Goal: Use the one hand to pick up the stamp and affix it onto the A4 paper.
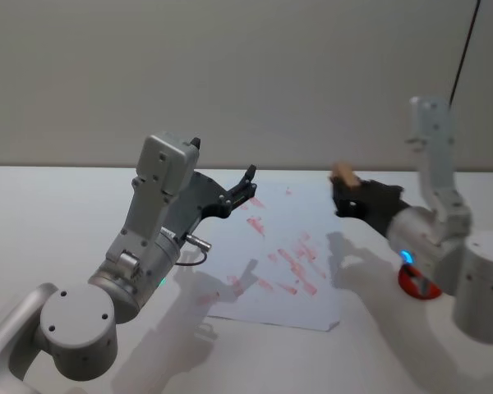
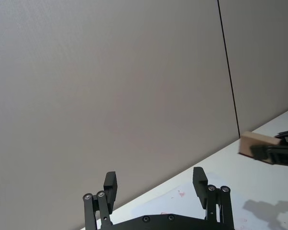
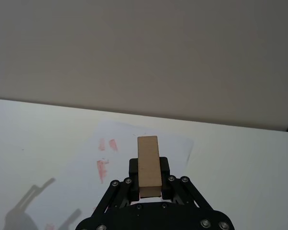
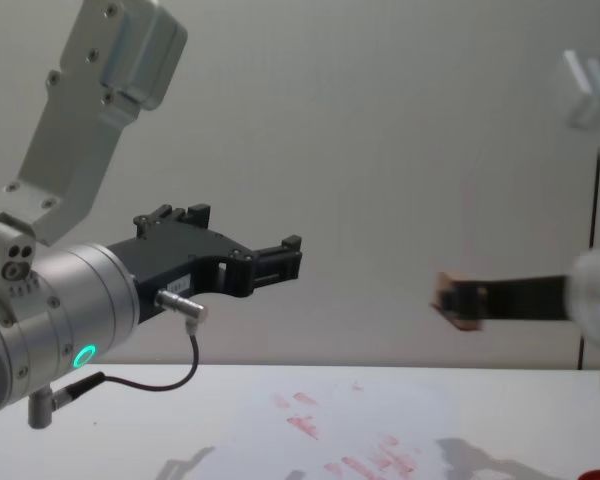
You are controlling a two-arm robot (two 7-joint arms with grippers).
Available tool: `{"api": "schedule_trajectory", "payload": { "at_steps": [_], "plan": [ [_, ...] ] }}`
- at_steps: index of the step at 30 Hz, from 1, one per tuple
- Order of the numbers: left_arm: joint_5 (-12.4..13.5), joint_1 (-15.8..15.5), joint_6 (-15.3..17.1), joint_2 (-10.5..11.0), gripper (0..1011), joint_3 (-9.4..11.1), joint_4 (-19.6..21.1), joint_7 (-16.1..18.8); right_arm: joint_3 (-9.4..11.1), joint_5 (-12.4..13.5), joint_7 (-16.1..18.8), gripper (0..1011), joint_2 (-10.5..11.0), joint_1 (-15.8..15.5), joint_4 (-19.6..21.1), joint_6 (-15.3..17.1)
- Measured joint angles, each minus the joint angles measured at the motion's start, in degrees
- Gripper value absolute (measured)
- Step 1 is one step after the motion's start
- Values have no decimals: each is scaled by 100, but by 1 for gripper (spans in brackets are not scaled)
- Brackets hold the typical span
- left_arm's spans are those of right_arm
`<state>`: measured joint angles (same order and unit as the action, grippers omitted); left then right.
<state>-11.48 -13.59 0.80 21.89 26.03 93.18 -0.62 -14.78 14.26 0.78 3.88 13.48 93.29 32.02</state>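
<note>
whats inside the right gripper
The right gripper holds the stamp, clamped between its fingers, above the table. The stamp's gripped end is covered by the fingers.

Left gripper [image 2: 155, 178], fingers spread; beyond it the A4 paper [image 2: 182, 199] near the tabletop's [image 2: 259, 191] far edge. Right gripper [image 2: 271, 151] clamps the stamp [image 2: 256, 143] above the tabletop.

Right end effector [image 4: 470, 300] blurred in chest view; stamp [image 4: 448, 298] edges smeared there. Stamp base hidden inside grip in right wrist view. Flat red thing [image 1: 417, 284] partly hidden behind right arm. A4 paper [image 4: 350, 430] cut by chest view's bottom edge.
</note>
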Motion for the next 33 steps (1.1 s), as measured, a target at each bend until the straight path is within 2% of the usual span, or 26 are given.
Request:
{"api": "schedule_trajectory", "payload": {
  "at_steps": [7, 13, 22, 33],
  "plan": [
    [0, 0, 0, 0, 1003, 0, 0, 0, 256, 253, -180, 221, 414, -542, 580, 208],
    [0, 0, 0, 0, 1003, 0, 0, 0, 396, 351, -242, 221, 674, -906, 883, 318],
    [0, 0, 0, 0, 1003, 0, 0, -1, 518, 373, -274, 220, 906, -1210, 1081, 399],
    [0, 0, 0, 0, 1003, 0, 0, -1, 561, 225, -273, 221, 1006, -1309, 1012, 408]
  ]
}}
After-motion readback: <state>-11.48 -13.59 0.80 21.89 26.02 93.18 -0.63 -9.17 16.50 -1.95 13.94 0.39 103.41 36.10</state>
